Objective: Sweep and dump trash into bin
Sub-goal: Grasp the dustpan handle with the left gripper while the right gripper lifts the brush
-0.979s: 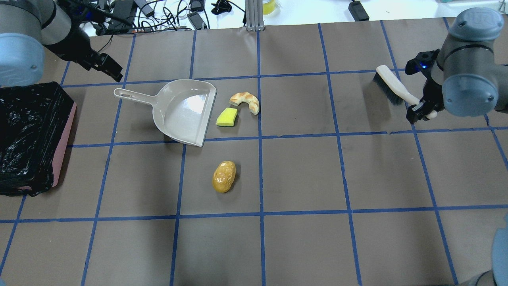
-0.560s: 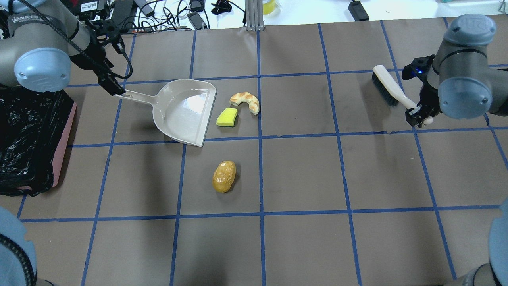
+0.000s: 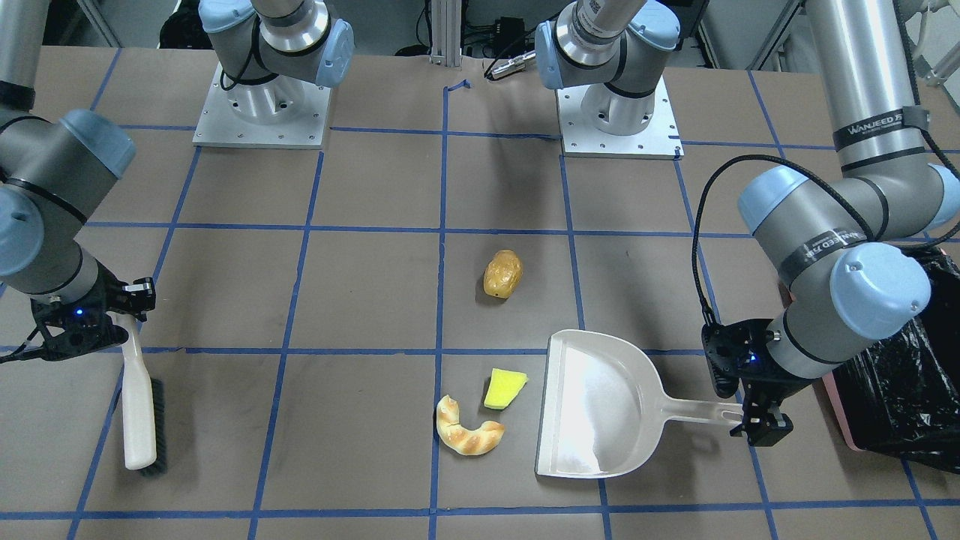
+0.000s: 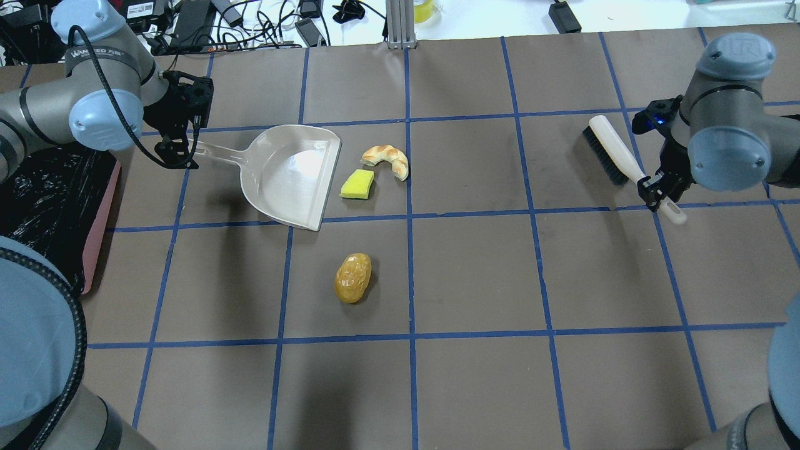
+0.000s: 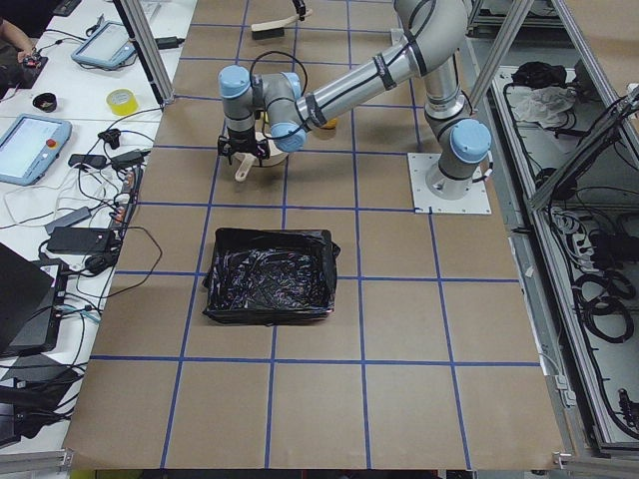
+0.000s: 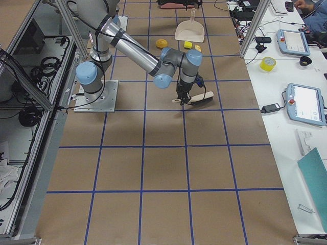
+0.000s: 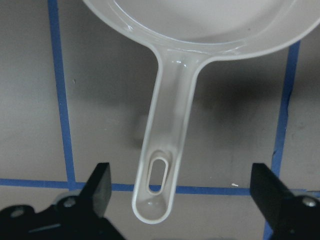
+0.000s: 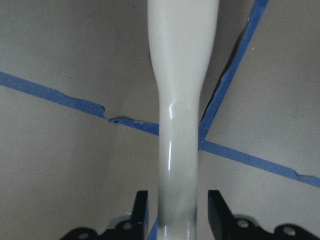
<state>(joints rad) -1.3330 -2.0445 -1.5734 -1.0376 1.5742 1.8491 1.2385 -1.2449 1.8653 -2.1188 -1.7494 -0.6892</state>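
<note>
The off-white dustpan (image 4: 290, 175) lies flat, mouth toward the yellow sponge (image 4: 357, 185) and the tan croissant (image 4: 387, 159). The golden potato piece (image 4: 353, 277) lies alone, nearer the robot. My left gripper (image 4: 180, 159) is open, its fingers wide apart on either side of the dustpan handle's end (image 7: 160, 185). My right gripper (image 4: 656, 187) is part open around the white handle of a brush (image 4: 615, 150), whose dark bristles sit low at the table on the far right. The pink bin with its black bag (image 4: 100, 206) stands at the left edge.
Blue tape lines grid the brown table. Cables and power bricks (image 4: 206, 19) lie beyond the far edge. The left arm's elbow (image 4: 37, 337) overhangs the near left corner. The two arm bases (image 3: 262, 112) stand on the robot's side.
My left arm has swung in and brought its open gripper to the dustpan handle's end. My right gripper has shifted slightly nearer with the brush, which now lies more flat.
</note>
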